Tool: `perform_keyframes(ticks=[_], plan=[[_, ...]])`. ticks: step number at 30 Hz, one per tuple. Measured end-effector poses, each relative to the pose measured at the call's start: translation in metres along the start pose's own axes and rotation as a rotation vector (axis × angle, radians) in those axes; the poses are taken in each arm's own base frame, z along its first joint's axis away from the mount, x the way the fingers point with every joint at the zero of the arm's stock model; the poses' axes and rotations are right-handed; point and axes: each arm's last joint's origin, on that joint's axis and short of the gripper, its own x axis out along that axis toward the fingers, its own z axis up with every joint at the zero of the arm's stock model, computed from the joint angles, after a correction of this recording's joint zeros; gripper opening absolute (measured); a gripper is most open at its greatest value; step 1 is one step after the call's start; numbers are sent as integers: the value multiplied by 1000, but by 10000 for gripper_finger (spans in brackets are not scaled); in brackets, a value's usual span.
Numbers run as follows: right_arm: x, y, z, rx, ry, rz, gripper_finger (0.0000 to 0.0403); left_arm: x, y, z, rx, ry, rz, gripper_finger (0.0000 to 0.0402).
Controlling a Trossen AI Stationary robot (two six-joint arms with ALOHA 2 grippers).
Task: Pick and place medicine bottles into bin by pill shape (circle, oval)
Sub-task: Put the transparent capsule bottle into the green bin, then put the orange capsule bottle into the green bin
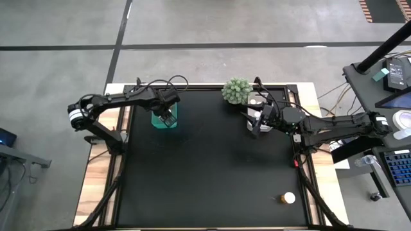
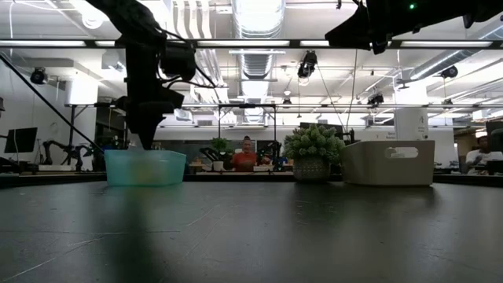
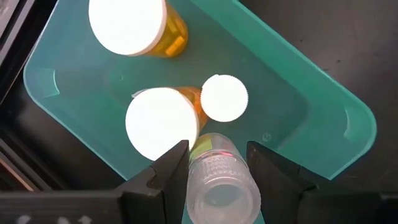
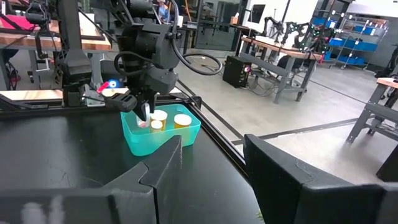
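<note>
Medicine bottles are nearly sorted: one lone bottle (image 1: 288, 198) lies at the near right of the worktop (image 1: 212, 173). Farther back, the left hand (image 3: 216, 163) hangs over the teal bin (image 3: 323, 118), fingers clamped on a clear bottle (image 3: 222, 186) above three white-capped ones (image 3: 163, 121). A good release keeps it low over the gap. The left wrist view shows this grip closest. The right hand (image 1: 257, 126), fingers apart, empty, waits by the grey bin (image 2: 389, 162).
</note>
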Motion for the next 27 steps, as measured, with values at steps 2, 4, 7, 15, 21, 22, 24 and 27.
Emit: perform_keyframes(ticks=[2,4,7,15,21,22,24,27], plan=[[0,0,0,0,0,0,164,0,1,0,-1,1,1,141],[0,0,0,0,0,0,164,0,1,0,-1,3,2,142],[0,0,0,0,-1,0,164,0,1,0,1,5,2,148],[0,0,0,1,-1,0,164,0,2,0,-2,5,2,201],[0,0,0,0,-1,0,164,0,2,0,-2,0,23,214],[0,0,0,0,-1,0,164,0,2,0,-1,-2,33,214],[0,0,0,0,-1,0,164,-2,3,1,-2,-6,35,215],[0,0,0,0,-1,0,164,-11,4,4,-4,-38,29,215]])
